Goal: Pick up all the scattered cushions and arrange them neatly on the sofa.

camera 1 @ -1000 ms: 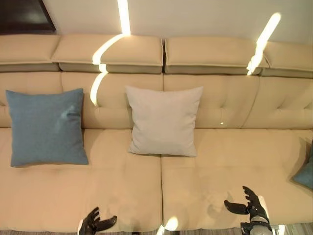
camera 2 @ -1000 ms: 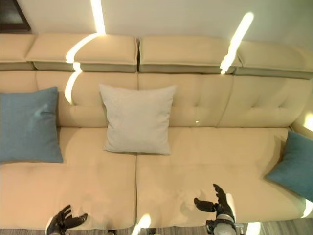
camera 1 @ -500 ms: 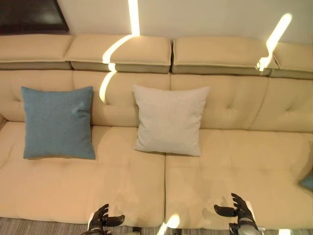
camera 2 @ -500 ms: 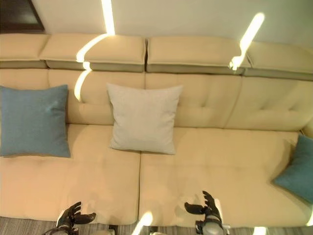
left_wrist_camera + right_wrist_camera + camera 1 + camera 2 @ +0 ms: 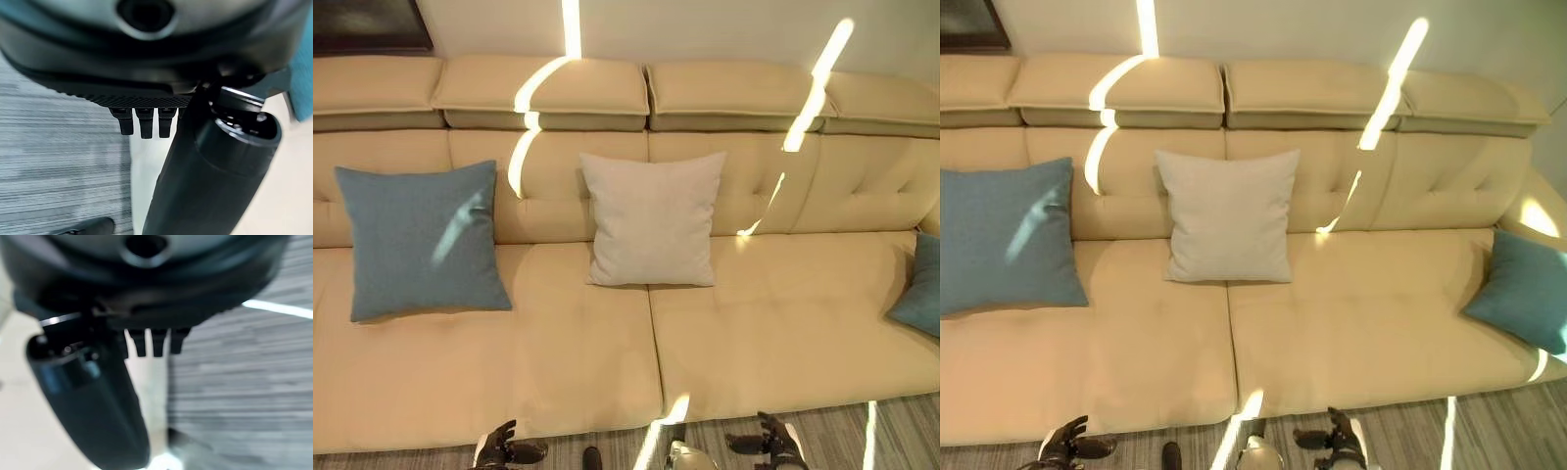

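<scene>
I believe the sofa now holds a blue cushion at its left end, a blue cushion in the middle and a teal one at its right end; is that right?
Not quite: the middle cushion is beige-grey, not blue, as the right eye view shows. The rest stands: on the sofa a blue cushion leans at the left end and a teal cushion at the right end.

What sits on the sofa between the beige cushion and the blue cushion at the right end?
Nothing: bare sofa seat between beige cushion and right blue cushion, right eye view.

Right hand [image 5: 146, 303] seen close up, dark, thumb [image 5: 93, 401] standing out, fingers [image 5: 154, 342] straight and empty. Grey striped floor [image 5: 244, 396] beyond on one side. Beige sofa [image 5: 19, 431] on the other.
</scene>
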